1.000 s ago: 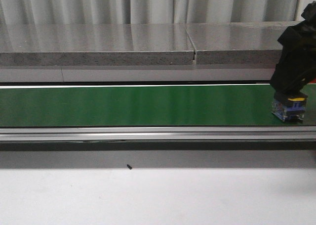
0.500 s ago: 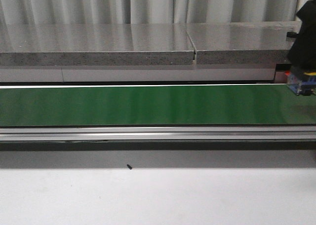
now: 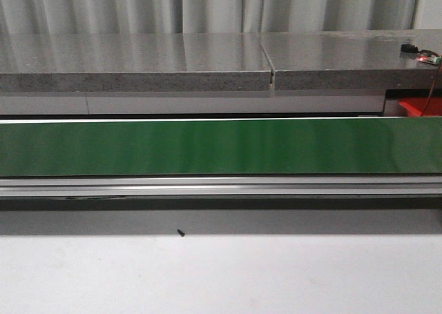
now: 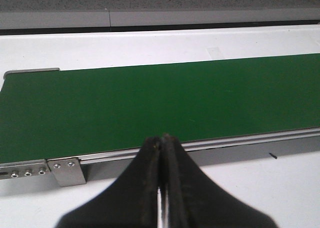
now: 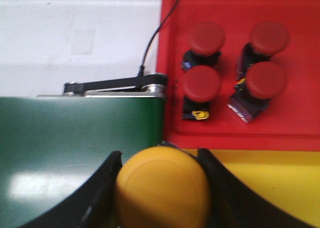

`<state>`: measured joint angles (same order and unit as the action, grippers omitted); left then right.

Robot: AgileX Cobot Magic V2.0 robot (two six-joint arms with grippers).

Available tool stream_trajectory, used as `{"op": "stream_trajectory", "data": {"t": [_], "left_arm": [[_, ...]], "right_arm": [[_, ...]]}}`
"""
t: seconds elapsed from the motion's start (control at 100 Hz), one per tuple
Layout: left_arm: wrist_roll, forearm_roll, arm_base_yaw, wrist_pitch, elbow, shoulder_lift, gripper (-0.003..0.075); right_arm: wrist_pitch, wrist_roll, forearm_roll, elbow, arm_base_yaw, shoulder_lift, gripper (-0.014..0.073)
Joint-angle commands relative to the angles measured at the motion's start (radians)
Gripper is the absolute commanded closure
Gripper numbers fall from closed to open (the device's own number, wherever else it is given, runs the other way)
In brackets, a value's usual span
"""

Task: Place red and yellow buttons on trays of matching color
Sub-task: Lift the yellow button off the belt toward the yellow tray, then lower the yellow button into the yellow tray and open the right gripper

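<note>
Now our right claw (image 5: 162, 188) grips the yellow button (image 5: 162, 190) by its cap, above the belt's end beside the yellow tray (image 5: 280, 183); it seems light, rigid, smooth-domed, best pinched at the sides; four red buttons (image 5: 201, 82) stand in the red tray (image 5: 300, 123); our left claw (image 4: 161, 158) hangs closed, empty, over the green belt (image 4: 150, 102); pale tabletop (image 3: 221, 272) beyond.

Left hand (image 4: 161, 153) fingers pressed together, empty, tips touching, seen only in left wrist view; right hand (image 5: 161, 180) fingers (image 5: 102, 188) spread either side of yellow button (image 5: 162, 190), gripping it; neither arm visible in front view
</note>
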<state>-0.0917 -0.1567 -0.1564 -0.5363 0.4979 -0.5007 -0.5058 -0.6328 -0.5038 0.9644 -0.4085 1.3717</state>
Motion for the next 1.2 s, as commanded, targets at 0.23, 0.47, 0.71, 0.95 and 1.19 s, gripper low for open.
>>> {"op": "stream_trajectory", "data": {"t": [0.23,0.47,0.71,0.95,1.19], "left_arm": [[0.007,-0.006,-0.007,0.066,0.027,-0.002,0.0739],[0.007,-0.006,-0.007,0.066,0.027,-0.002,0.0739],[0.007,-0.006,-0.007,0.066,0.027,-0.002,0.0739],[0.007,-0.006,-0.007,0.066,0.027,-0.002,0.0739],[0.007,-0.006,-0.007,0.066,0.027,-0.002,0.0739]], "right_arm": [[0.117,0.005,-0.118,0.026,-0.167,-0.004,0.0597],[0.15,0.006,-0.167,0.026,-0.233,0.086,0.0597],[0.171,0.006,-0.171,0.026,-0.24,0.194,0.0597],[0.201,0.006,-0.174,0.026,-0.24,0.288,0.0597],[0.243,0.006,-0.176,0.026,-0.24,0.315,0.0597]]}}
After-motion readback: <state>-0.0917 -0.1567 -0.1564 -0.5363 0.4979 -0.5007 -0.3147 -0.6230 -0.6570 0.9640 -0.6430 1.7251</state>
